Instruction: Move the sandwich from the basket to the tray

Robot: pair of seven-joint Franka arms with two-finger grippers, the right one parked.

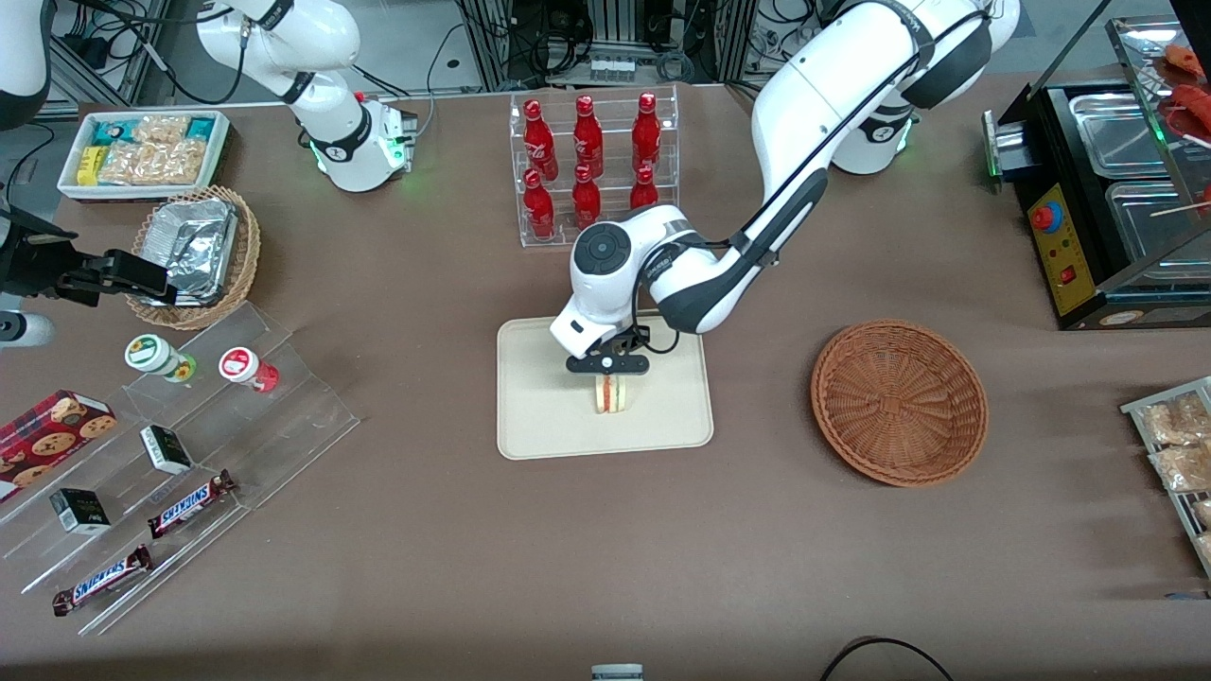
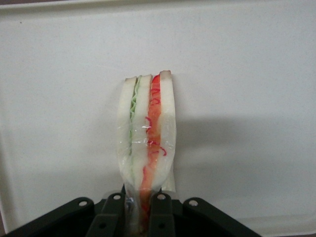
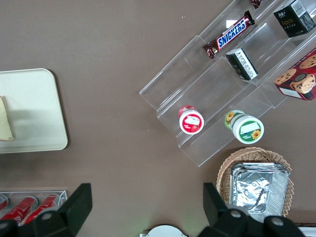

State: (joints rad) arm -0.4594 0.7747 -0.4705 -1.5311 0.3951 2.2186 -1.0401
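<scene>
1. Sandwich (image 1: 612, 393) stands on its edge on the tray (image 1: 539, 416), near the tray's middle, cut face with red-orange and green layers turned toward the front camera.
2. Gripper (image 1: 607, 375) sits directly above the sandwich; in the wrist view its black fingers (image 2: 161, 216) pinch the wrapped wedge (image 2: 147, 143) at one narrow end, pressed against both bread faces.
3. Clear wrap shows as glints across the filling; white bread slices frame a green layer on one side and a red-orange layer on the other.
4. Cream tray surface (image 2: 247, 74) fills the wrist view around the sandwich; a soft shadow falls beside the wedge.
5. Basket (image 1: 899, 402), reddish-brown wicker, lies on the brown table (image 1: 605, 549) toward the working arm's end, well apart from the tray, with nothing in it.
6. Acrylic rack of red bottles (image 1: 591, 165) stands farther from the front camera than the tray.
7. Right wrist view catches two rounded corners of the tray (image 3: 39, 108) with a sliver of the sandwich (image 3: 5, 121) at the frame edge.
</scene>
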